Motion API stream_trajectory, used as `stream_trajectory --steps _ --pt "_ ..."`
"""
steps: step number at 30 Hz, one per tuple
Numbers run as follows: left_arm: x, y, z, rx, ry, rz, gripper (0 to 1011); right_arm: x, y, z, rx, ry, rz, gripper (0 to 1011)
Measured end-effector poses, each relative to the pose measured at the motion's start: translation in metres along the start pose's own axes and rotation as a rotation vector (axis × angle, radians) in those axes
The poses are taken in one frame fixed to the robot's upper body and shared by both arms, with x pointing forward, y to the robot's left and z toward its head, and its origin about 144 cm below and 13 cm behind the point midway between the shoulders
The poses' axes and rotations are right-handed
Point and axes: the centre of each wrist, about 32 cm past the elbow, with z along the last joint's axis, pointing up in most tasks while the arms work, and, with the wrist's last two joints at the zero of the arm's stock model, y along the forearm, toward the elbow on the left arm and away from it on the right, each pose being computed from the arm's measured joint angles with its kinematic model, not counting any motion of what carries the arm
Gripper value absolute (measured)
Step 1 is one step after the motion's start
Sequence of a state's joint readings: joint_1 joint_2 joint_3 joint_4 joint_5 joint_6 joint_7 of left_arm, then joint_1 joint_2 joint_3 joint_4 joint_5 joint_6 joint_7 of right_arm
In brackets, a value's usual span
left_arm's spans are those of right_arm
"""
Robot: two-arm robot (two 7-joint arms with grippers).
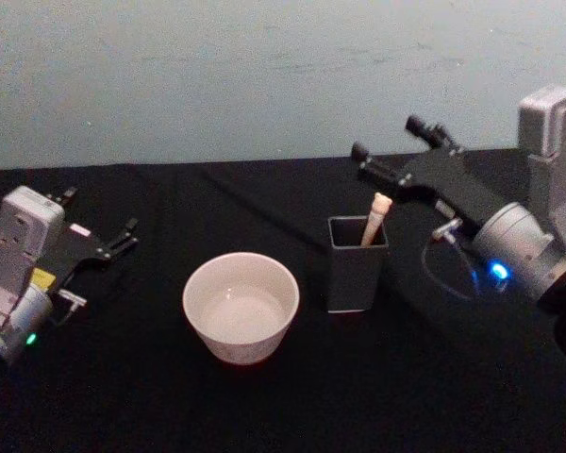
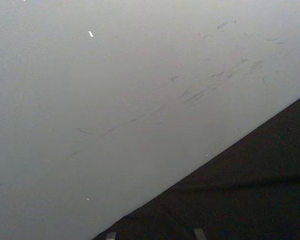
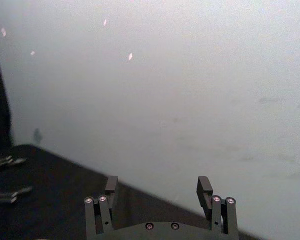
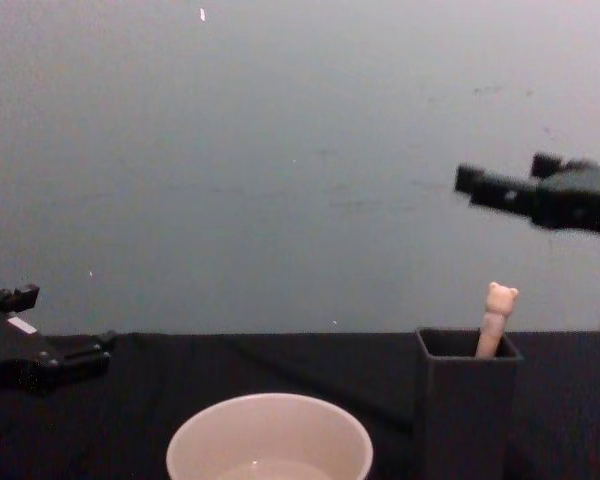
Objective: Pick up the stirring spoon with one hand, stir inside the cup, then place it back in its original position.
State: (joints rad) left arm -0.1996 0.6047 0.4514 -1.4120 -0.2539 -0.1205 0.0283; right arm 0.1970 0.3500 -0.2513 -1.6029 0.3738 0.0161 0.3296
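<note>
Two hands flank the work: the right hand [image 1: 389, 151], spread and empty, hovers just behind and above the spoon [image 1: 376, 217], which stands near upright in the holder [image 1: 356, 264]; the left hand [image 1: 96, 226], spread, rests far left of the cup [image 1: 241, 307].

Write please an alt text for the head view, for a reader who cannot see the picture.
A beige-handled stirring spoon stands in a dark grey square holder on a black table, with a cream cup to its left. The open right gripper hangs above and behind the holder; the open left gripper rests at the table's left.
</note>
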Motion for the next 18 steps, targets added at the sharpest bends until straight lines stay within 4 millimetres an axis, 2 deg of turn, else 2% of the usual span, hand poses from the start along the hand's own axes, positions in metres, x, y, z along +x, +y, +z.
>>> stream_trajectory --steps 4,9,18 --pt "0.0 0.0 0.0 0.0 0.0 0.0 1001 0.011 -0.002 0.008 0.026 -0.038 -0.047 1002" --pt "0.0 0.0 0.0 0.0 0.0 0.0 1001 0.022 -0.006 0.004 -0.003 -0.091 -0.115 1002" --pt "0.0 0.0 0.0 0.0 0.0 0.0 1001 0.027 -0.017 -0.025 -0.114 -0.111 -0.174 1002"
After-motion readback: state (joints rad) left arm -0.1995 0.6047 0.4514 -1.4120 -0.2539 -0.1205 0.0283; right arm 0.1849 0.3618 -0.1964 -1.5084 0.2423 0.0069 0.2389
